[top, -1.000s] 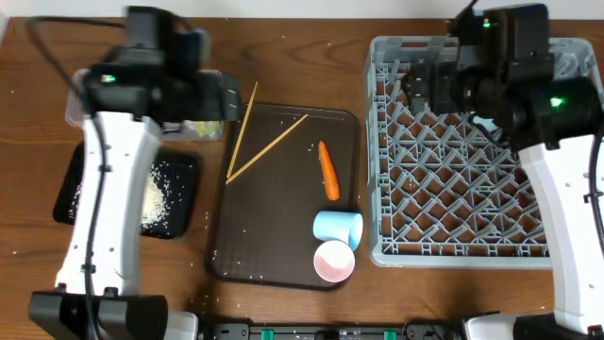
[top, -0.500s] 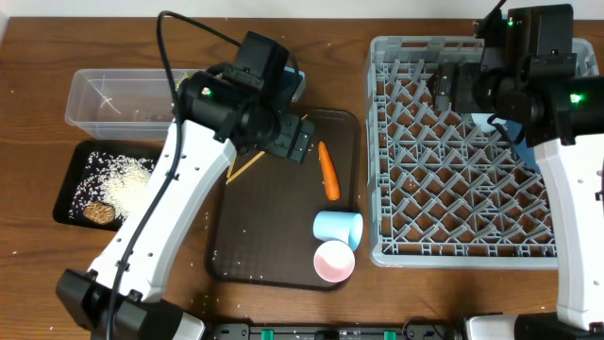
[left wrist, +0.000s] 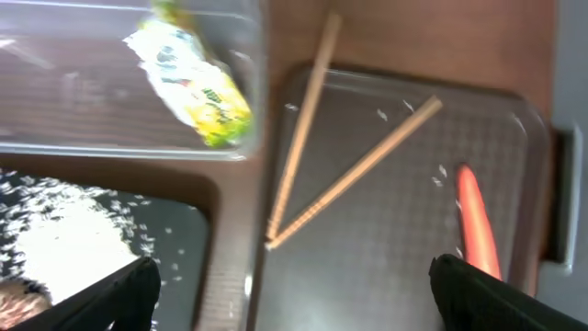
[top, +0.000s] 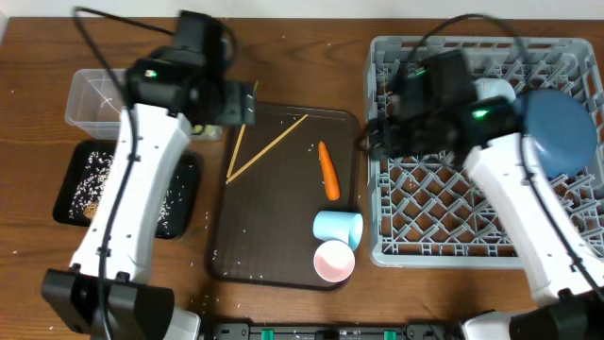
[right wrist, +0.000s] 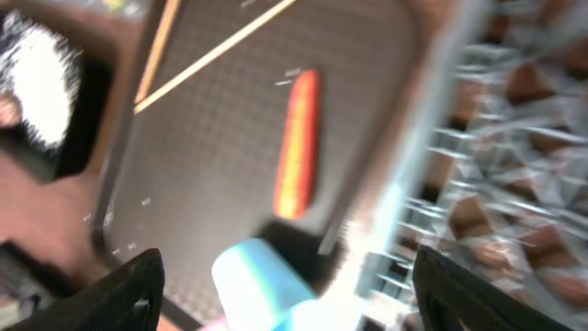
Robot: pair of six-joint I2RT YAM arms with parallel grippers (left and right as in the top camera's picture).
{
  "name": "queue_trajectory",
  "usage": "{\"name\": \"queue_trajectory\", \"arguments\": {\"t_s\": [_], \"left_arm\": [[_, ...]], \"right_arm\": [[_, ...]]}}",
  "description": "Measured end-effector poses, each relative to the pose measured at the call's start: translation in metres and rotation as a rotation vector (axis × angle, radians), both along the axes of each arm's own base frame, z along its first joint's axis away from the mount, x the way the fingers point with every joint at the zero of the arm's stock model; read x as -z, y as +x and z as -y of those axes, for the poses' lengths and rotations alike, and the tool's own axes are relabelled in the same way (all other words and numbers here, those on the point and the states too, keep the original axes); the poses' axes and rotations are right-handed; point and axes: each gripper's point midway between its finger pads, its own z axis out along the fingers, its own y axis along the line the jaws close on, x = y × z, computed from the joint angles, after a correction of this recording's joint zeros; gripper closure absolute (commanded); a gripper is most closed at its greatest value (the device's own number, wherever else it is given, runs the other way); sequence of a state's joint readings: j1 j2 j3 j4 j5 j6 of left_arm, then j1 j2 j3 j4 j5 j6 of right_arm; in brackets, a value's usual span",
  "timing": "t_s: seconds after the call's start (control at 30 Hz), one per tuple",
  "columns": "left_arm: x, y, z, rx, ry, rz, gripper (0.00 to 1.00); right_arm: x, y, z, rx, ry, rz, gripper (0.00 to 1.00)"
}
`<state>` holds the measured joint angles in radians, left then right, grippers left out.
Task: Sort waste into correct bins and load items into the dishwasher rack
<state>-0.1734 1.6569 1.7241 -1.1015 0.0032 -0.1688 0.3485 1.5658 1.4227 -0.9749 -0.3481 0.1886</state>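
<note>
Nearest the robot's base, the pink cup (top: 333,261) and the light blue cup (top: 337,227) sit touching at the near right corner of the brown serving tray (top: 274,227), the blue one on its side. Just beyond them lies the carrot (top: 328,172), lengthwise and close to the tray's right rim. The chopsticks (top: 269,144) form a V further back, and one of them pokes past the tray's far rim onto the table (top: 302,57).

To the left, the black tray (top: 66,212) holds scattered rice (top: 94,170). Behind it, the clear tub (top: 85,104) holds the wrapper (left wrist: 188,78). The left gripper (left wrist: 292,276) hovers over the tub's corner and the chopsticks, jaws spread wide with nothing between them.

The right gripper (right wrist: 287,267) is likewise released and empty, hanging over the dishwasher rack's (top: 453,253) left wall and looking down on the carrot. That view is badly smeared, so its height is hard to judge. The dark blue plate (top: 563,132) stands in the rack at the far right.

Both arms face the same tray, so they could clash above it. A low right gripper might clip the rack wall or knock the cups, and a nudged carrot would likely roll.
</note>
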Motion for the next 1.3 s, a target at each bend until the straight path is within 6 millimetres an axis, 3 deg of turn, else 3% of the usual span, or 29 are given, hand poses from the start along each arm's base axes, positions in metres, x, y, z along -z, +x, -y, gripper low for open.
{"name": "queue_trajectory", "arguments": {"t_s": [0.17,0.3,0.47,0.6,1.1,1.3], "left_arm": [[-0.002,0.007,-0.024,-0.081,-0.004,0.019,0.05],[-0.002,0.008,-0.031,-0.100,-0.003,0.020,0.05],[-0.002,0.008,-0.030,-0.099,-0.004,0.021,0.05],[-0.002,0.008,-0.030,-0.100,-0.004,0.021,0.05],[-0.004,0.011,-0.031,-0.100,-0.005,0.035,0.05],[-0.004,0.012,-0.050,-0.150,-0.006,0.037,0.05]], "right_arm": [[0.006,-0.024,-0.053,-0.122,0.030,0.006,0.21],[0.014,-0.042,-0.086,-0.193,0.031,-0.011,0.21],[0.038,-0.060,-0.110,-0.247,0.004,-0.072,0.21],[0.049,-0.071,-0.119,-0.265,-0.011,-0.106,0.22],[0.050,-0.077,-0.121,-0.231,-0.009,-0.143,0.22],[0.050,-0.078,-0.122,-0.228,-0.009,-0.146,0.25]]}}
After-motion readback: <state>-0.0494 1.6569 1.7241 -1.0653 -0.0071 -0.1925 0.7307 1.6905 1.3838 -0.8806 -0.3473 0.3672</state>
